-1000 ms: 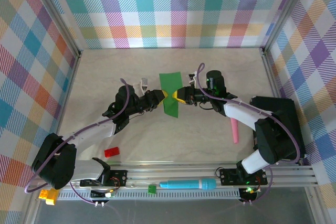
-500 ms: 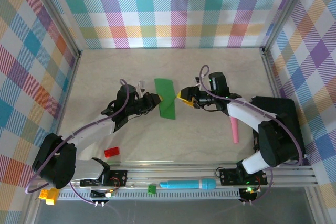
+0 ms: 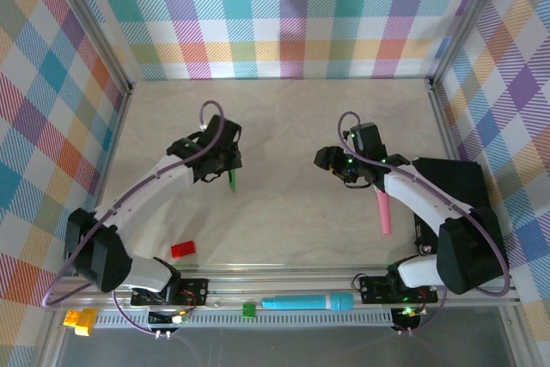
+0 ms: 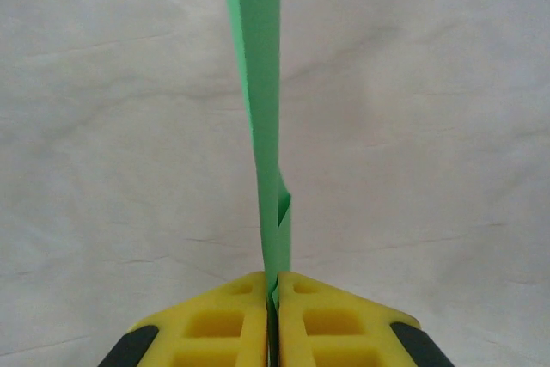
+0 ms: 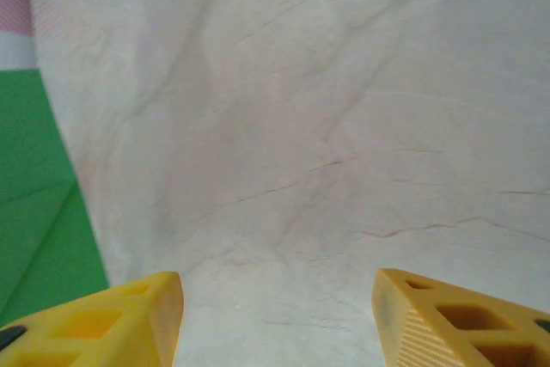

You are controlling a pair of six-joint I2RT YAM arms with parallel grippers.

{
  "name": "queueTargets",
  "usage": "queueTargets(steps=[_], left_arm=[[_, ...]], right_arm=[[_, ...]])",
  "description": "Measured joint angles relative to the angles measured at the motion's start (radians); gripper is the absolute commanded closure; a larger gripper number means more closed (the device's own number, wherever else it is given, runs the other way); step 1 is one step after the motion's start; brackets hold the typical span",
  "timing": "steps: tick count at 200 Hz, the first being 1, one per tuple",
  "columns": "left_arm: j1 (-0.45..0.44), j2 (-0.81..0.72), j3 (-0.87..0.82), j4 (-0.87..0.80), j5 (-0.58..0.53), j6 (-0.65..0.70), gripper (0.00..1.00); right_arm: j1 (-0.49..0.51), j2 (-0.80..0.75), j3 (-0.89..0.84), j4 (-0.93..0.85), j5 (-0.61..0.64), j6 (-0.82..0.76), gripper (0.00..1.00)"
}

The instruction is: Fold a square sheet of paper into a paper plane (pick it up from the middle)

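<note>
Green paper (image 4: 262,83) stands edge-on in the left wrist view, a thin creased strip running straight up from the left gripper (image 4: 272,288); its yellow fingers (image 4: 219,320) are clenched on the paper's lower end, with only the sheet between them; a small kink shows in the paper just above the grip. From above, the left gripper (image 3: 222,159) sits left of the table's middle; the paper (image 3: 233,180) shows there as a narrow green sliver at the gripper's near side; whether its free end touches the table (image 3: 284,118) I cannot tell. The right gripper (image 3: 329,159) sits well apart from it, right of middle; in the right wrist view its jaws are released, the right gripper (image 5: 277,285) showing one yellow finger (image 5: 112,320) at each lower corner and bare marbled table between them, nothing grasped; a creased green face of the paper (image 5: 34,212) fills that view's left edge. A pink marker (image 3: 383,212) lies beside the right arm; a red block (image 3: 182,249) lies near the front left; a teal marker (image 3: 308,302) and a green block (image 3: 248,308) rest on the front rail.
</note>
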Motion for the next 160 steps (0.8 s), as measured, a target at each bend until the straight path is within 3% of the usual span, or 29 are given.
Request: queueTargets(steps=[39, 74, 103, 160], left_arm=[[-0.082, 0.22, 0.146, -0.175, -0.236, 0.04, 0.9], [-0.15, 0.399, 0.25, -0.233, -0.319, 0.048, 0.87], [-0.192, 0.508, 0.277, -0.209, -0.263, 0.03, 0.79], [-0.197, 0.536, 0.232, -0.01, 0.04, -0.034, 0.52]], right_arm=[[-0.001, -0.022, 0.0, -0.071, 0.114, 0.0, 0.41], [-0.006, -0.073, -0.015, -0.109, 0.187, 0.001, 0.4], [-0.013, -0.121, -0.029, -0.136, 0.227, 0.002, 0.4], [-0.015, -0.154, -0.058, -0.168, 0.255, 0.005, 0.4]])
